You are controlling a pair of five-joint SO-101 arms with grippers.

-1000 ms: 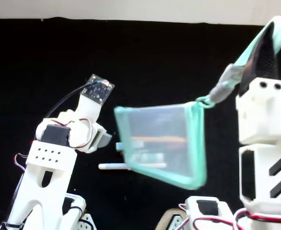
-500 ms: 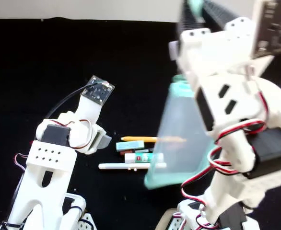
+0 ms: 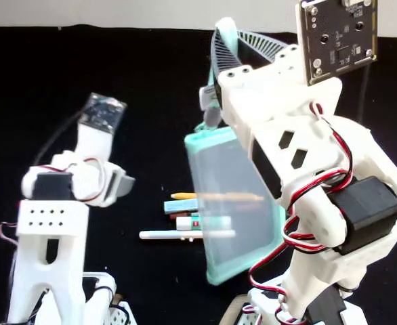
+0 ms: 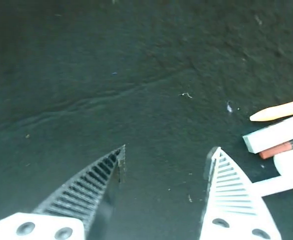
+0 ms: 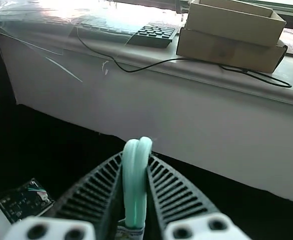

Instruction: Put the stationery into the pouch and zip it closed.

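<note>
While the right gripper was clamped tight on the pouch's mint-green strap, a smooth, rounded loop pinched between its ribbed black fingers, the pouch hung tilted in the air beneath it. It was a flat, four-sided sleeve of frosted, see-through plastic, bound all round with a mint-green edging. Whether its lowest corner touched the worktop could not be told.

The stationery lay outside the pouch in a tight cluster on the matte black cloth of the worktop. It sat between the two arms and nearer the edge where their bases stood. The pieces lay side by side and roughly parallel:
- a pale orange pencil with a tapered tip
- a pale blue block eraser
- a thin red-brown crayon
- a stubby white tube with rounded ends
- a long, slim white pen

In the high view their far ends showed dimly through the pouch's plastic wall.

The left gripper stood spread wide and held nothing. Its two tapered, ribbed fingers (one dark, one white) were above bare cloth just beside the pencil tip and the eraser. The cloth there showed faint creases and specks of lint.

Beyond the worktop's far edge rose a plain white wall. A ledge above it carried a black keyboard, a thin dark cable and two stacked cardboard boxes.
</note>
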